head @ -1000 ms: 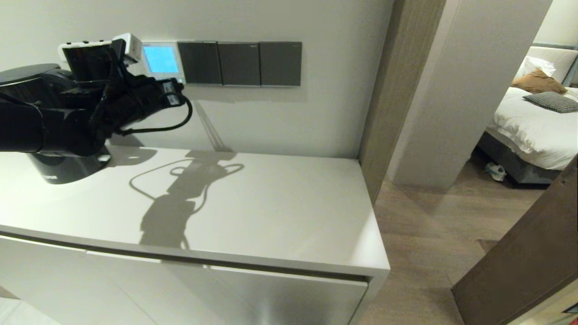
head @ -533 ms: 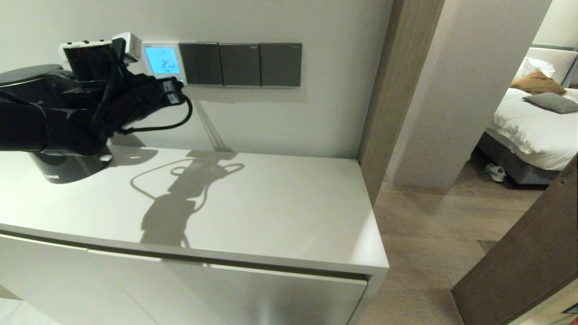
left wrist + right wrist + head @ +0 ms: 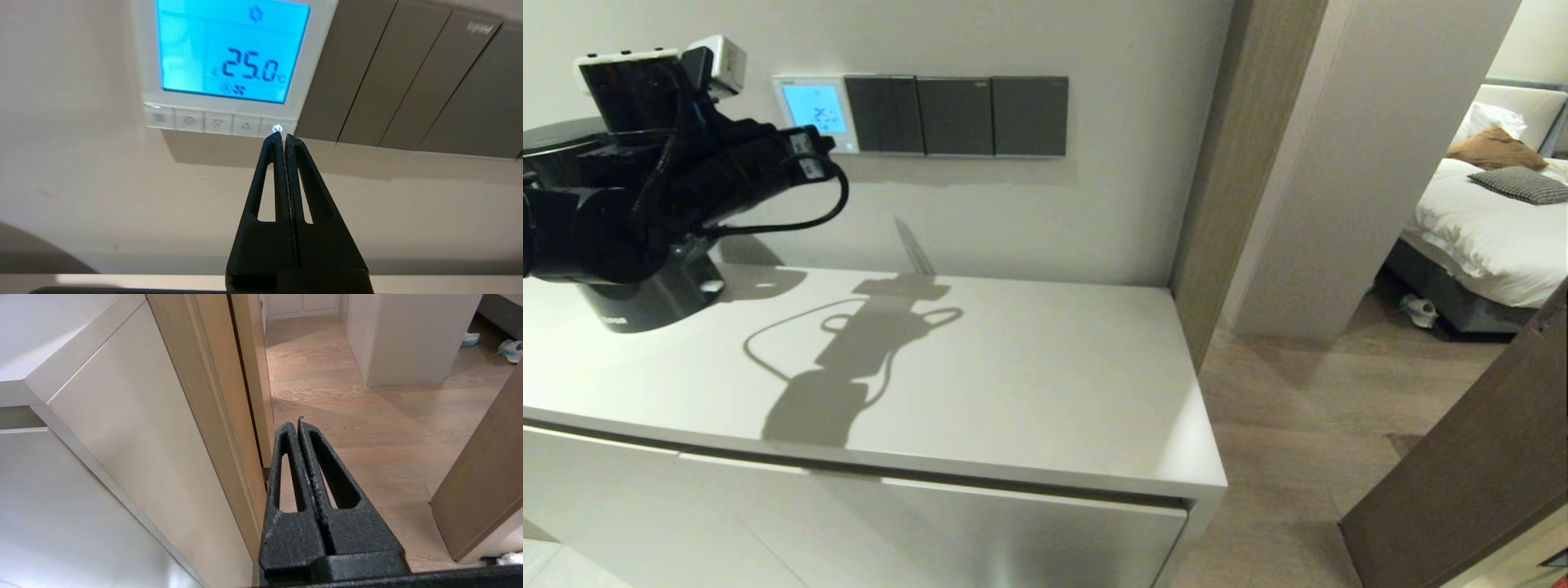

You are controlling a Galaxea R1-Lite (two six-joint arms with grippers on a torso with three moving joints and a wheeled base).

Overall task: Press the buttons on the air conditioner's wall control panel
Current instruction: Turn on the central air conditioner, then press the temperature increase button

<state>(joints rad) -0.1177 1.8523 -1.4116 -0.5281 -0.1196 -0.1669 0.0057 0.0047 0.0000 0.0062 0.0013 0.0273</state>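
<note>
The air conditioner's wall control panel [image 3: 229, 65] is mounted on the wall above the white cabinet top [image 3: 1029, 384], at the left end of a row with 3 dark grey switch plates [image 3: 956, 115] that sit just beside it. Its screen [image 3: 233, 49] is lit light blue and reads 25.0, with a small sun mark above the digits. Along the panel's lower edge runs the row of 5 pale buttons [image 3: 218, 122]; the one nearest the switch plates carries a lit power symbol. The left gripper [image 3: 284, 136] has its two fingers pressed flat together, holding nothing, and its tip points at that power button; whether it touches the button cannot be told. In the head view the left gripper [image 3: 827, 145] sits just below and to the left of the panel. The right gripper [image 3: 296, 424] is likewise closed and empty, hanging low beside the cabinet's end, over the wooden floor [image 3: 367, 416]
</note>
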